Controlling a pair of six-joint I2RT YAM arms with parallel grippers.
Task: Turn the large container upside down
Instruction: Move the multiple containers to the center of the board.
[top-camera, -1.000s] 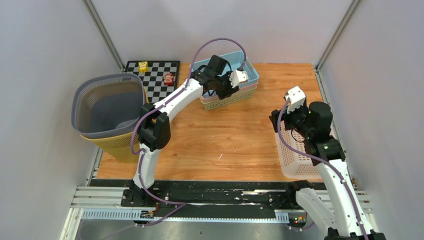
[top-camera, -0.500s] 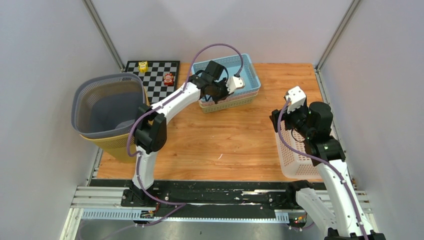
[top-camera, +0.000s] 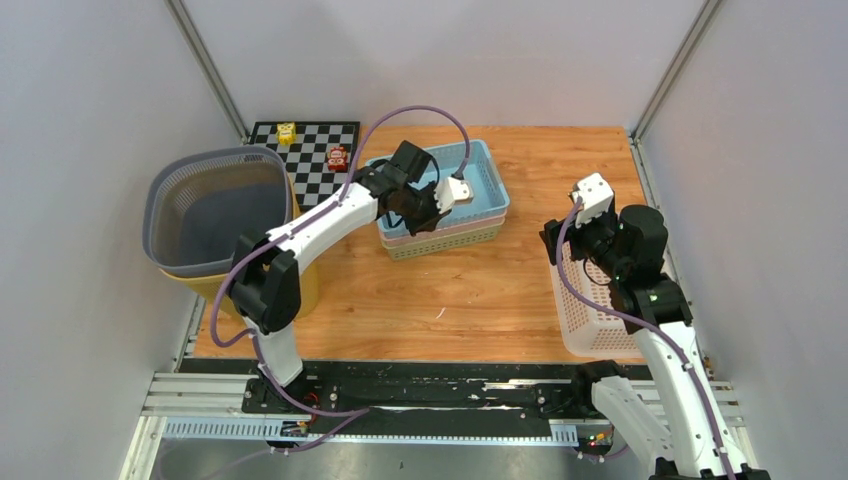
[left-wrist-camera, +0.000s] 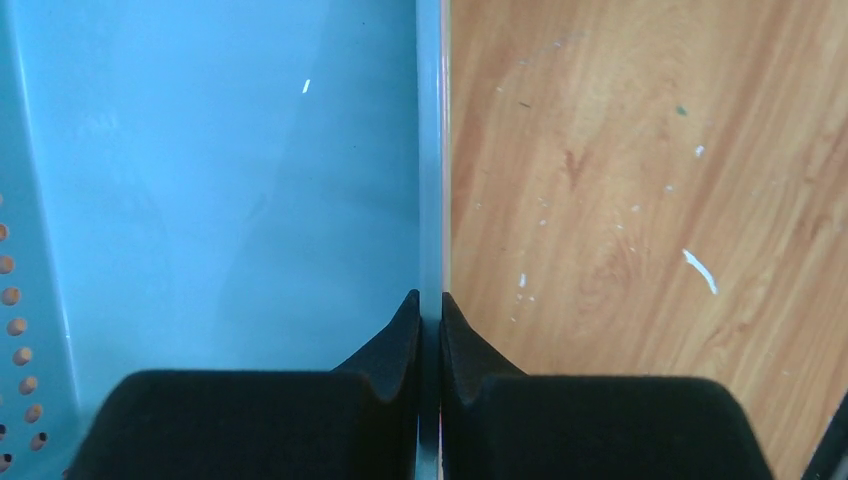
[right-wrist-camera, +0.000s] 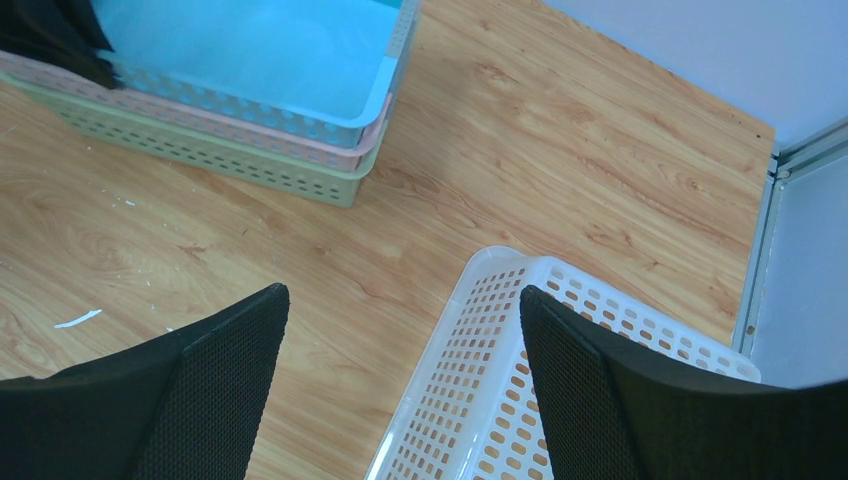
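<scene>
While the left hand (left-wrist-camera: 430, 300) is clamped tight on the thin rim of the large blue perforated plastic container (left-wrist-camera: 250, 180), one finger sits inside the wall and the other outside. That container stands open side up at the back middle of the wooden bench (top-camera: 450, 290), nested on top of a pink plastic tray (right-wrist-camera: 200, 122) and a green plastic tray (right-wrist-camera: 200, 158). Over the right edge, the right hand (right-wrist-camera: 402, 295) hangs with its fingers spread wide, holding nothing, above the rim of a white perforated plastic basket (right-wrist-camera: 520, 400). A grey mesh basket (top-camera: 215, 210) stands at the far left.
</scene>
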